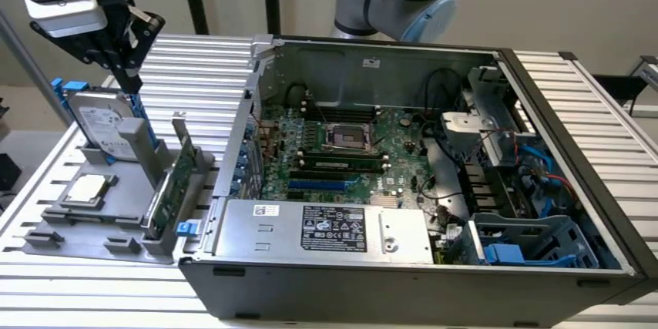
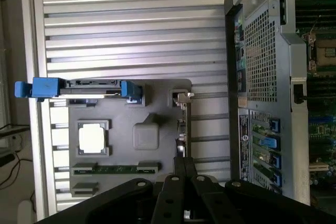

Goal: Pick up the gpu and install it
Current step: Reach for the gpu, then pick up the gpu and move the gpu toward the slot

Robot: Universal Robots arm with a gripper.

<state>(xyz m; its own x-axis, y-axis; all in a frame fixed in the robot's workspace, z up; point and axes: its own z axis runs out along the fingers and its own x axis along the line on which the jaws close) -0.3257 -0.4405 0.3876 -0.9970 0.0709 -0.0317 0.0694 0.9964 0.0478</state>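
Green-boarded, the gpu (image 1: 175, 182) (image 2: 181, 129) stands on its long edge in the grey holder (image 1: 62, 233) on the bench (image 1: 206, 59), just beside the open computer case (image 1: 308, 275). The pick-up is not yet made: the end effector (image 1: 129, 75) (image 2: 185, 167) hangs above the holder, fingers pressed together and empty. A grip would likely call for parting them astride the card's thin top edge. The hard drive (image 1: 103, 121) and the case wall flank the card, so side room looks tight, while overhead is free.

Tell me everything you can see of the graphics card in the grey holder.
The thin green circuit-board gpu stands on its long edge in a slot of the grey plastic holder, its silver metal end bracket rising at one end. It sits beside the open dark computer case. Only the holder touches it.
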